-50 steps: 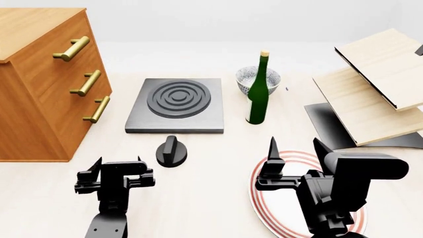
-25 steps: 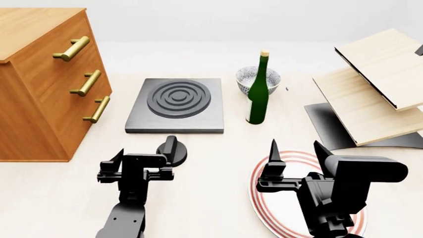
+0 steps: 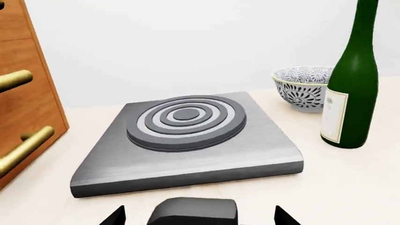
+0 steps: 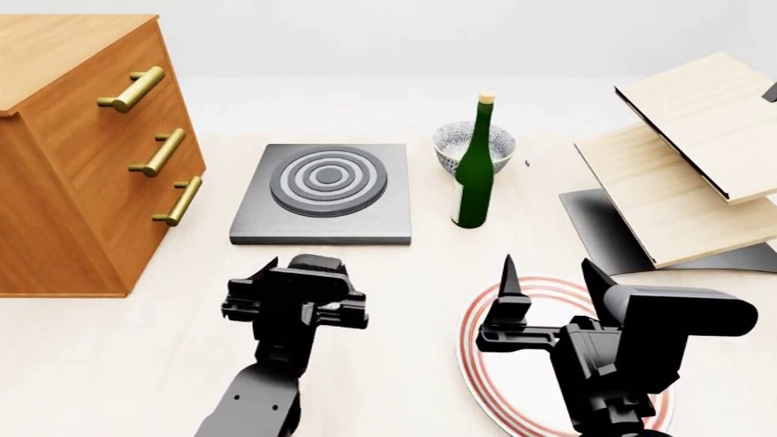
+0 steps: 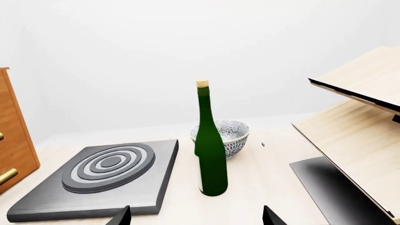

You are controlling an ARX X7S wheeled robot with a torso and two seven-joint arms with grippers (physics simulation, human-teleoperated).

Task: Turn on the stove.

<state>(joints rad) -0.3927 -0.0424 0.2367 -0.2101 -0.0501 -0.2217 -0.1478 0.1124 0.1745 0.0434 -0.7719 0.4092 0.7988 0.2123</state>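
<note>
**Head view: my left gripper sits over the knob**

My left gripper [image 4: 295,293] covers the small black round knob [image 3: 192,212] just in front of the flat dark grey stove slab [image 4: 323,194], placed there because that knob is the switch. In the left wrist view the knob sits between my spread fingertips, so the jaws look open around it; whether they touch it, I cannot tell. My right gripper [image 4: 549,284] hangs open and empty above the red-rimmed white plate [image 4: 483,362], out of the way.
</note>
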